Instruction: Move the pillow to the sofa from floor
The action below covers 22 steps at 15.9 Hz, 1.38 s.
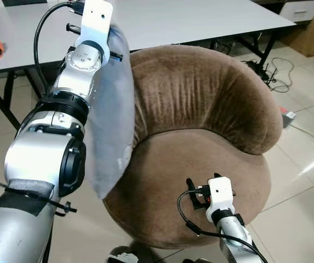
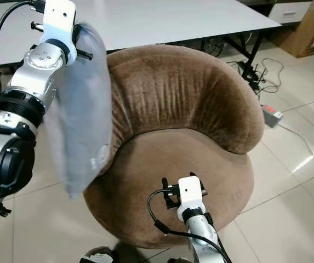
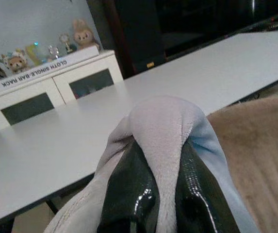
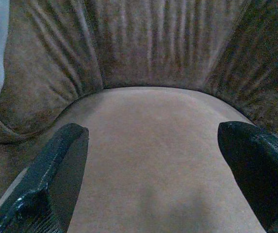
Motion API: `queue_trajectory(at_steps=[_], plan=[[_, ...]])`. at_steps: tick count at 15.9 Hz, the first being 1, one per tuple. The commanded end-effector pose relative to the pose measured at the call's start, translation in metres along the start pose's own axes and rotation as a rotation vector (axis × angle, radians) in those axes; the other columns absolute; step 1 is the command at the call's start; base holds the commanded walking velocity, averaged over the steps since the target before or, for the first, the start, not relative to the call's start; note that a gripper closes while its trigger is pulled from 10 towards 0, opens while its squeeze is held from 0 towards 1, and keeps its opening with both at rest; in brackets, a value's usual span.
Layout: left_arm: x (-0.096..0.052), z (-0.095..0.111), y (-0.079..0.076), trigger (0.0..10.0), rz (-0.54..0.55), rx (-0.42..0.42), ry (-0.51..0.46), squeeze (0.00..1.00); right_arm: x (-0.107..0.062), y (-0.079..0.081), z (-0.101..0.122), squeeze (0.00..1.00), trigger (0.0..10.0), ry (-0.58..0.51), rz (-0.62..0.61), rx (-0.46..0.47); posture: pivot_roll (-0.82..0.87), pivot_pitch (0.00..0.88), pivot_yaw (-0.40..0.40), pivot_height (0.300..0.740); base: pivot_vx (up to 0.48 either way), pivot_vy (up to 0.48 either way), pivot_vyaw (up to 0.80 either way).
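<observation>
**Inspector:** Grey fabric first. The pillow point(image 1: 110, 120) hangs off the floor at the left side of the sofa point(image 1: 200, 142), its lower corner level with the seat edge and its face against the sofa's left arm roll. The left pincer point(image 3: 158, 194) is clenched on the pillow's top edge, a fold of cloth pinched between the fingers point(image 3: 129, 194).

**Assessor:** Handling?

**Inspector:** Judged soft and light: it drapes limp from one pinch point and sags below it. The edge grip seems adequate, though it may swing; a hold nearer the middle would steady it.

**Assessor:** And to the right?

**Inspector:** The right pincer point(image 4: 153, 170) hovers over the front of the sofa seat, fingers spread wide, holding nothing.

**Assessor:** Differences between views?

**Inspector:** The left wrist view confirms the pinch, which the arm hides from the head views, and shows a white cabinet point(image 3: 56, 82) beyond the bench point(image 1: 189, 19) behind the sofa. Head views give the pillow's full hang.
</observation>
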<state>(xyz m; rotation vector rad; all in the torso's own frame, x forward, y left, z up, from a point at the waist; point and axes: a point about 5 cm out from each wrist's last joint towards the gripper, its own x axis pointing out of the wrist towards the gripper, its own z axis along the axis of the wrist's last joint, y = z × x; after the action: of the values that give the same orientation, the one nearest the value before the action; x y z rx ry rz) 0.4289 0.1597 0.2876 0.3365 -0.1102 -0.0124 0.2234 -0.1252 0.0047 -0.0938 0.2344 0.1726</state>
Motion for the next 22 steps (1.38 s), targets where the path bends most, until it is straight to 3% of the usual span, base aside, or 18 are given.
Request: queue_trajectory(at_steps=[1,5,7,8,12,20,22], plan=[[0.003,0.018,-0.002,0.0,-0.011,-0.004,-0.056,0.00,-0.003,-0.001,-0.002,0.10,10.0,0.001,-0.011,-0.003,0.05,0.033,0.031,0.740,0.000,0.000,0.00],[0.003,0.017,-0.030,0.0,-0.101,-0.033,-0.033,0.00,-0.017,-0.004,-0.006,0.10,10.0,0.013,-0.032,-0.013,-0.02,0.054,0.037,0.740,0.000,0.000,0.00],[0.003,0.016,-0.036,0.0,-0.108,-0.030,-0.029,0.00,-0.031,-0.006,-0.010,0.11,10.0,0.024,-0.047,-0.020,-0.07,0.079,0.041,0.740,0.000,0.000,0.00],[0.003,0.016,-0.040,0.0,-0.122,-0.037,-0.023,0.00,-0.046,-0.009,-0.015,0.10,10.0,0.044,-0.065,-0.029,-0.11,0.095,0.039,0.740,0.000,0.000,0.00],[0.002,0.007,-0.043,0.0,-0.130,-0.040,0.006,0.00,-0.073,-0.014,-0.018,0.10,10.0,0.071,-0.115,-0.032,-0.18,0.135,0.038,0.740,0.000,0.000,0.00],[-0.011,-0.052,-0.050,0.0,-0.106,-0.081,0.185,0.00,-0.140,-0.018,-0.017,0.11,10.0,0.189,-0.154,-0.050,-0.31,0.284,-0.020,0.740,0.000,0.000,0.00],[-0.014,-0.063,-0.050,0.0,-0.099,-0.097,0.217,0.00,-0.150,-0.019,-0.017,0.11,10.0,0.212,-0.154,-0.052,-0.32,0.304,-0.034,0.740,0.000,0.000,0.00]])
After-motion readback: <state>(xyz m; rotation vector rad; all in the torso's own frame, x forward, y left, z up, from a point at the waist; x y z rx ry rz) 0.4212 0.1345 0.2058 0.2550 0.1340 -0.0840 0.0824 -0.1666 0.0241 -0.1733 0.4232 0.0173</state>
